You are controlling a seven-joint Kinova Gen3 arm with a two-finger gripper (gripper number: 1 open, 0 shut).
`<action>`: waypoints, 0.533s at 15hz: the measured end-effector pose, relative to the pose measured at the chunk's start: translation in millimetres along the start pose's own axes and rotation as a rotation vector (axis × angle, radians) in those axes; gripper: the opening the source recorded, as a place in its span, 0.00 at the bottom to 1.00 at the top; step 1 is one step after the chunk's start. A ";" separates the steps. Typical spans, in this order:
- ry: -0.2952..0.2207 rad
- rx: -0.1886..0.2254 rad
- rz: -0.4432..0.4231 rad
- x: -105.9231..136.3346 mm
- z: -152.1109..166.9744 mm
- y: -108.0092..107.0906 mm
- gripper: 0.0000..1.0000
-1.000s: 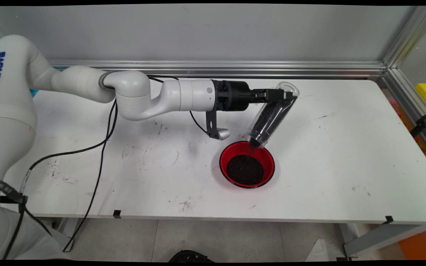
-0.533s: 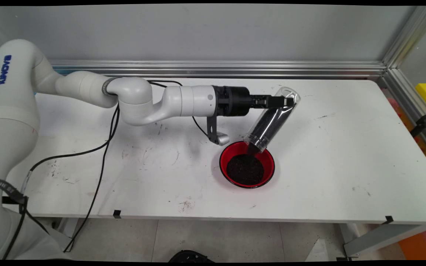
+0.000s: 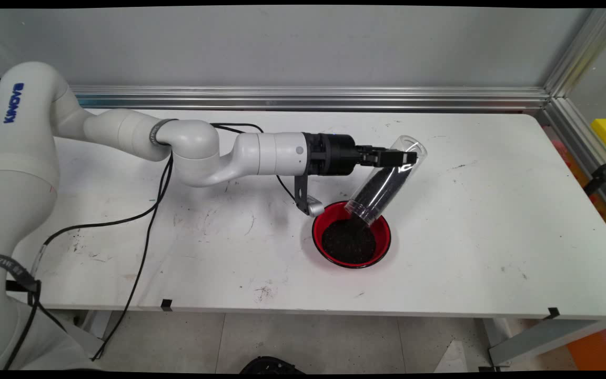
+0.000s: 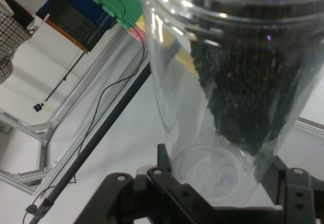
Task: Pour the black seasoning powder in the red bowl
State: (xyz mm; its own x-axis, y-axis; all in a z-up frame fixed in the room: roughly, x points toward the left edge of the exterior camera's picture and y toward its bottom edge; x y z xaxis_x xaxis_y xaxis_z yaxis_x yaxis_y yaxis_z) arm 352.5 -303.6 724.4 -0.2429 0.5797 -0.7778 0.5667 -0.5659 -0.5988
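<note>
The gripper [image 3: 405, 157] is clamping a clear plastic tube [image 3: 384, 181] near its closed end, holding it tilted, mouth down, over the red bowl [image 3: 351, 233]. The bowl is sitting on the table [image 3: 492, 210] a little right of centre, nearer the front edge. Dark, fine grains [image 3: 349, 242] are filling much of the round bowl and lining the tube's lower side. In the hand view the tube [image 4: 228, 82] is filling the frame between the fingers [image 4: 172, 183], its mouth cut off at the top edge.
</note>
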 end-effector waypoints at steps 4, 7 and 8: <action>-0.001 0.007 0.016 4.8 2.4 1.9 0.00; -0.006 0.013 0.027 7.0 4.2 3.3 0.00; -0.007 0.014 0.030 7.6 4.8 3.8 0.00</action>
State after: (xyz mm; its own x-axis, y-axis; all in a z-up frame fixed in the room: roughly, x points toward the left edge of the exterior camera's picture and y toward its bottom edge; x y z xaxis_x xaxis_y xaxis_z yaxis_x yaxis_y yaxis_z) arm 348.9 -304.1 715.3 -0.2320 0.5583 -0.7965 0.5628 -0.5908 -0.5781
